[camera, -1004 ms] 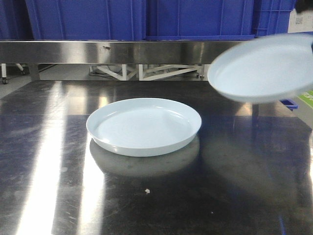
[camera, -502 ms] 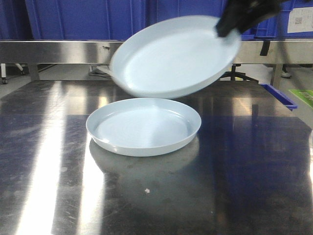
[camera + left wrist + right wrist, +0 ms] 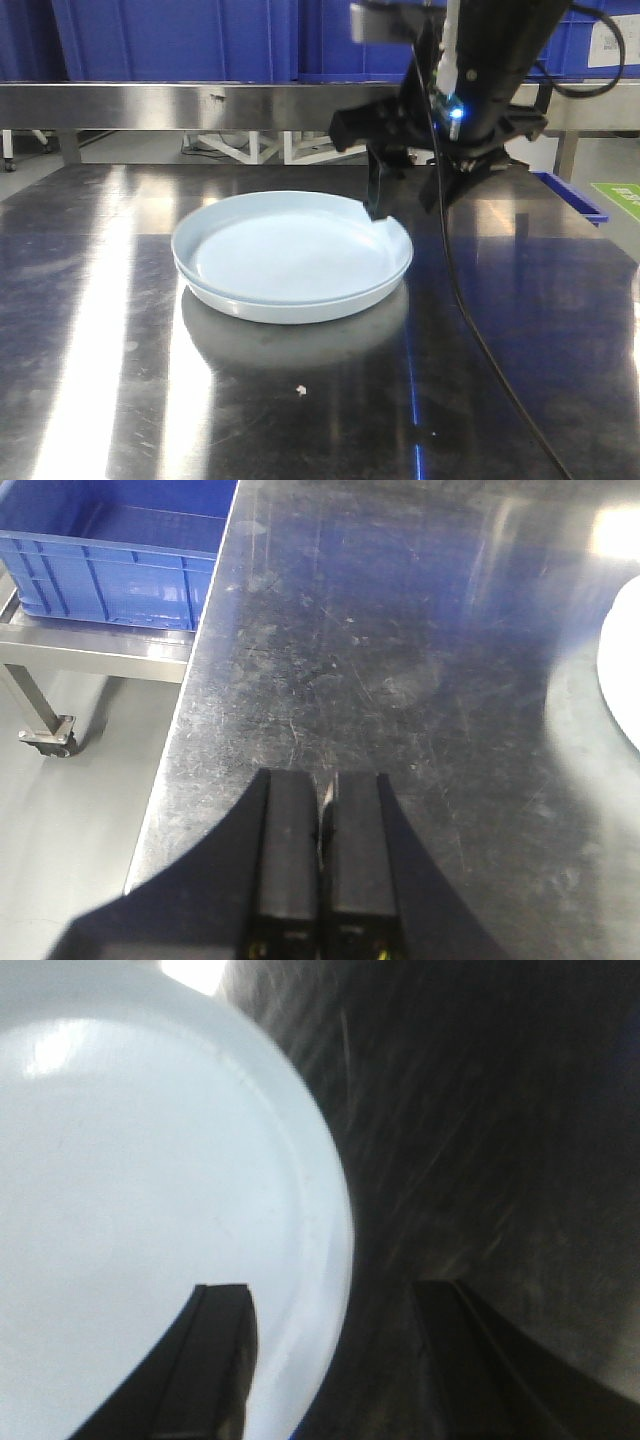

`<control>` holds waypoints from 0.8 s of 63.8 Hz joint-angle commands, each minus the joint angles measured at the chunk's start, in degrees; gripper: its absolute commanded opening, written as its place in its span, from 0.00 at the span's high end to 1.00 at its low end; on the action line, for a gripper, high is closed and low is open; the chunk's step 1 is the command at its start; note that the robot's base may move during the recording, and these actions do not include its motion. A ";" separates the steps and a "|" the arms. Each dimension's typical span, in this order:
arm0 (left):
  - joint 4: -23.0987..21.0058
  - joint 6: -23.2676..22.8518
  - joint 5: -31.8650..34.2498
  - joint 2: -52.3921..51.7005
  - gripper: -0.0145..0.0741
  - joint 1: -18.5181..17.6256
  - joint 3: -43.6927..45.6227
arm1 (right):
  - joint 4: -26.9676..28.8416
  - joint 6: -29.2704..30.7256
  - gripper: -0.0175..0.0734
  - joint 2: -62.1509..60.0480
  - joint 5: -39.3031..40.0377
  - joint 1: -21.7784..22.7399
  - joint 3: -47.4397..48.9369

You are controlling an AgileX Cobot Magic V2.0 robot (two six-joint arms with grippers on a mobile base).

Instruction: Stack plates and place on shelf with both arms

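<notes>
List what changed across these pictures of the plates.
The carried plate swung in from the right, leftward and down, and now sits nested on the lower plate. The right gripper has let it go: its jaws stand open astride the rim. The lower plate kept its place on the steel table.

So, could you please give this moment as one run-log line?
stack: top plate nested on lower plate, on table | right gripper: open, astride top plate's rim | left gripper: shut, empty, above table edge
</notes>
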State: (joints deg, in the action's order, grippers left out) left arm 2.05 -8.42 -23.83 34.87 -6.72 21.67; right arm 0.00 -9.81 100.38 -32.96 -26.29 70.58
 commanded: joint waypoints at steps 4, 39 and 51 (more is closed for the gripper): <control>0.14 -0.18 4.05 -0.19 0.74 0.04 1.72 | 0.00 0.31 0.29 -0.54 0.47 0.01 2.15; 0.14 -0.18 4.05 -0.19 0.74 0.04 1.72 | -0.77 0.31 0.76 0.20 7.01 0.01 2.15; 0.14 -0.18 4.05 -0.19 0.74 0.04 1.72 | -1.77 0.31 0.78 -7.89 11.79 0.71 2.08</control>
State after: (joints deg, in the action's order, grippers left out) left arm 2.05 -8.42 -23.83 34.87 -6.72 21.67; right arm 0.00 -10.33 100.26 -26.81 -26.29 71.16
